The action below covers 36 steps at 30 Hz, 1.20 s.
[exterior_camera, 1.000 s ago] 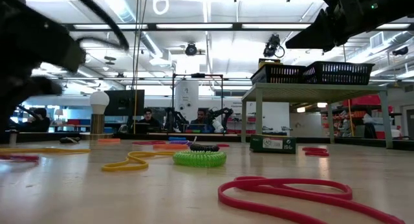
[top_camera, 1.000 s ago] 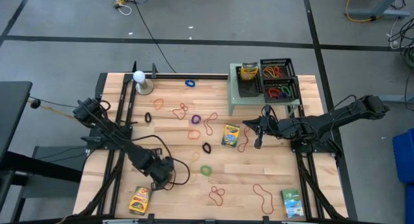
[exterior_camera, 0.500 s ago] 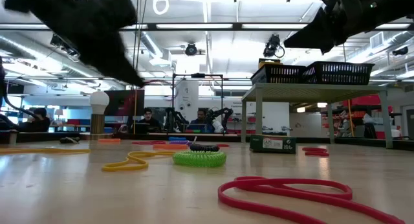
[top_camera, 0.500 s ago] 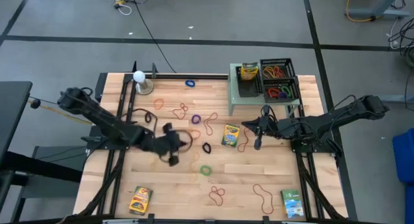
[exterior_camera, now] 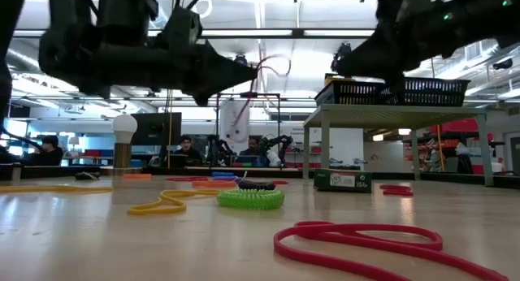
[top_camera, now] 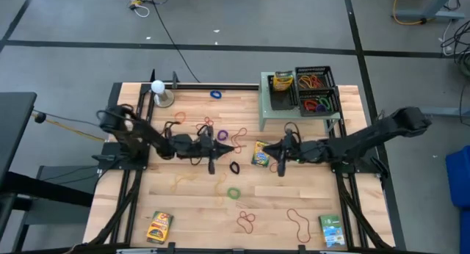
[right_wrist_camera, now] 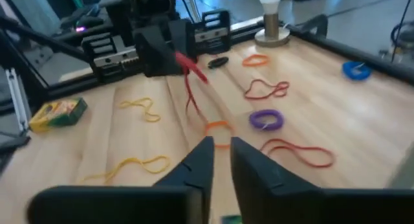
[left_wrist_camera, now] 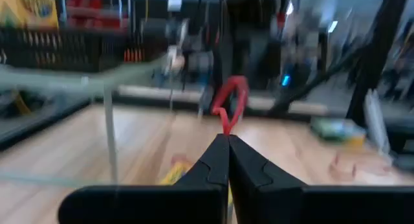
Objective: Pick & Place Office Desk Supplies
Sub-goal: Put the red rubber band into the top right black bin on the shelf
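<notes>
Here the left hand (top_camera: 233, 147) hangs above the middle of the bench (top_camera: 198, 225), its fingers pinched together on a red rubber band (left_wrist_camera: 231, 107) that dangles from the tips. The right hand (top_camera: 269, 153) faces it from the side of the green shelf (top_camera: 263, 111), fingers (right_wrist_camera: 201, 160) slightly apart and holding nothing. A crayon box (top_camera: 261, 153) lies on the bench just beside the right hand, between the shelf and the green coil band (top_camera: 233, 192). More loops lie scattered around that coil, and two further crayon boxes (top_camera: 158, 226) sit well away from the shelf, near the bench's front edge
</notes>
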Motion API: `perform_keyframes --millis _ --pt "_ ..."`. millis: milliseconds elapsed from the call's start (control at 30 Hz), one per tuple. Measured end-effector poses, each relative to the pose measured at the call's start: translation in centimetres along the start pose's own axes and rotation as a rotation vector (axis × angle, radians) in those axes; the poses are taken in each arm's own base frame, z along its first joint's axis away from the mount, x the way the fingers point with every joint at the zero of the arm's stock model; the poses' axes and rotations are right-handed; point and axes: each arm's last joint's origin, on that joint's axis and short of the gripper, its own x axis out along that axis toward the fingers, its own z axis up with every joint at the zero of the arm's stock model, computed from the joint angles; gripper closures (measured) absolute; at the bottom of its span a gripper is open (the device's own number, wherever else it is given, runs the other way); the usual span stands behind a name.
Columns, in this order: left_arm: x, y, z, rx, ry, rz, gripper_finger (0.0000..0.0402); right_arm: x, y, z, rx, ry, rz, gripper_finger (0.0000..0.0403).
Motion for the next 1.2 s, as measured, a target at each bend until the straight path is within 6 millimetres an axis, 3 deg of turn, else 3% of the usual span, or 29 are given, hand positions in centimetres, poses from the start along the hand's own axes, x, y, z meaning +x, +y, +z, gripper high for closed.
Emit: perform_keyframes --millis 167,333,567,733,1000,1200 --pt "1.4 0.8 -0.8 -0.027 -0.071 -0.066 0.0399 2.7 1.0 -1.8 0.067 -0.077 0.043 0.0277" --pt "2.8 0.6 -0.8 -0.011 -0.094 -0.121 0.0399 5.3 2.0 -2.4 0.048 -0.150 0.036 0.0230" --pt "3.4 0.3 -0.2 0.001 -0.126 -0.172 0.0399 7.8 2.9 -1.8 -0.002 -0.166 0.007 0.0207" --pt "3.4 0.3 -0.2 0.003 -0.125 -0.180 0.0399 8.1 3.2 -1.3 -0.044 -0.180 0.002 0.0240" --pt "3.3 0.3 -0.2 -0.010 -0.119 -0.174 0.0373 8.1 3.2 -1.4 -0.060 -0.170 -0.009 0.0389" --pt "1.2 1.6 0.9 -0.028 -0.125 -0.124 0.0333 7.5 3.6 -1.2 -0.079 -0.154 -0.005 0.0388"
